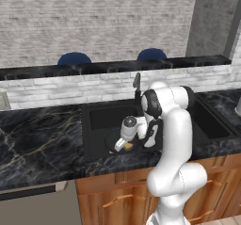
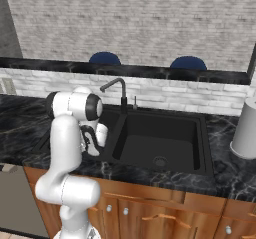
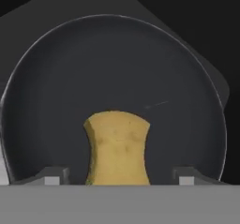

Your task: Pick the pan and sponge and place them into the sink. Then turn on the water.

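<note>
Matt dark pan (image 3: 112, 68), rough porous sponge (image 3: 117, 148), glossy marble counter (image 1: 37, 139)

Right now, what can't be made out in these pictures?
- Pan handle: cut off in the hand view; arm hides the pan in the right base view.
- Sponge near end: lost below the bottom band, hand view.
- Tool tips: too small in the left base view.

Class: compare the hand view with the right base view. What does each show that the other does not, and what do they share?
Hand view: a yellow hourglass-shaped sponge over a round dark grey pan, between the open gripper tips.
Right base view: a slim dark curved faucet, a grey cylinder on the counter, two blue chair backs.
Both: the black sink.
</note>
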Tool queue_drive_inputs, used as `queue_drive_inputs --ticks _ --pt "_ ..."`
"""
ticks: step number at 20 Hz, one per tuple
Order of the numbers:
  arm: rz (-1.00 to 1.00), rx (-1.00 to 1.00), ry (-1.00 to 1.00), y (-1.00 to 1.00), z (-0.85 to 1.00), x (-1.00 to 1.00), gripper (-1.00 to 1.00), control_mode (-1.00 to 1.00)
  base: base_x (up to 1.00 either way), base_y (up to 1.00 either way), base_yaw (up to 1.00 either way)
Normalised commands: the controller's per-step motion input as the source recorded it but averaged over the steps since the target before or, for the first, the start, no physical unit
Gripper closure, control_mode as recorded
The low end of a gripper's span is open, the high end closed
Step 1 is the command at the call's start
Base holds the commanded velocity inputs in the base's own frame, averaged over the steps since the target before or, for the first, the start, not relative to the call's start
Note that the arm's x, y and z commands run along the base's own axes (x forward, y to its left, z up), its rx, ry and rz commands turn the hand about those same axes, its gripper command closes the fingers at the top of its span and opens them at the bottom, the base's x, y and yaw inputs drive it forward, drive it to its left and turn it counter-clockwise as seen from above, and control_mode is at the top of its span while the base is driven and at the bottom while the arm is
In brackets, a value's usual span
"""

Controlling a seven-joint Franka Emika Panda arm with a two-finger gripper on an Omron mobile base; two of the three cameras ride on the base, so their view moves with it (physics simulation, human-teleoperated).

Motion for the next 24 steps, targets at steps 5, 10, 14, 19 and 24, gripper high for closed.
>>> queue_drive_inputs --ticks 5,10,14,19,24 --pt "-0.01 0.00 0.00 0.00 0.66 0.00 -1.00 -1.00 0.00 0.00 0.00" --pt "-0.04 0.00 0.00 0.16 0.99 0.00 -1.00 -1.00 0.00 0.00 0.00" --pt "-0.05 0.00 0.00 0.33 1.00 0.00 -1.00 -1.00 0.00 0.00 0.00" --pt "-0.04 0.00 0.00 0.36 1.00 0.00 -1.00 -1.00 0.00 0.00 0.00" --pt "-0.05 0.00 0.02 0.24 1.00 0.00 -1.00 -1.00 0.00 0.00 0.00"
